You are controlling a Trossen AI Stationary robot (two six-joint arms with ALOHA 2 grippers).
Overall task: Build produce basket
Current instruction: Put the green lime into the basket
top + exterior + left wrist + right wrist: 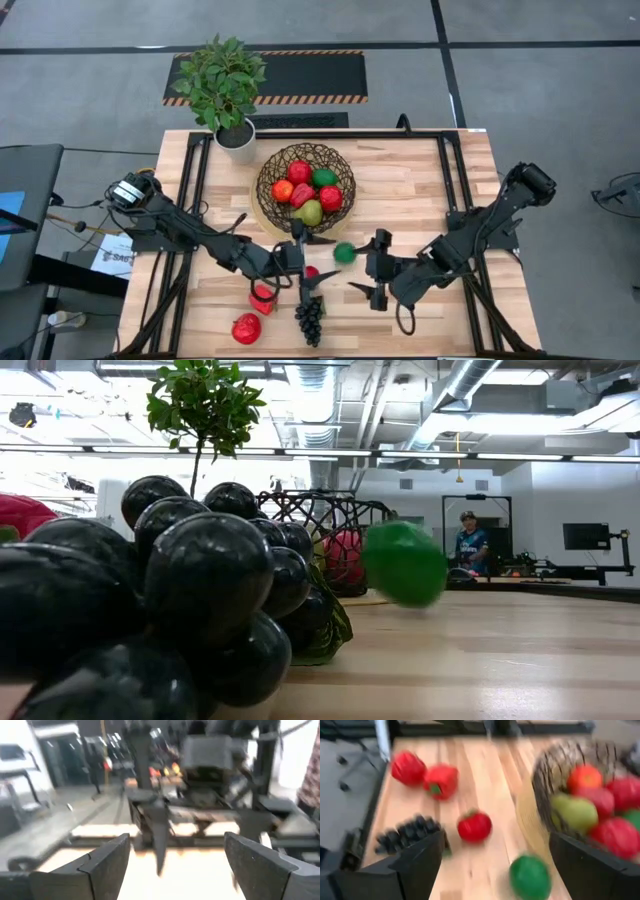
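1. Your right end effector [368, 273] hangs released over the counter [420, 190], jaws spread, nothing between them.
2. Just ahead of it falls a loose green fruit [344, 253], between it and the basket [306, 187].
3. Your left end effector [300, 262] is also spread and empty, near the grape bunch [309, 314] and a red fruit [311, 272].
4. I judge you're mid-collection: next, close on the green fruit and carry it into the basket, already partly filled.

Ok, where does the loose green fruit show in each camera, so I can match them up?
High view: green fruit in mid-air over the table, just below the basket, between both end effectors.
Low view: right of centre, the basket behind it.
Left wrist view: not in it.
Right wrist view: bottom centre, beside the basket.
Shared landmark: the basket.
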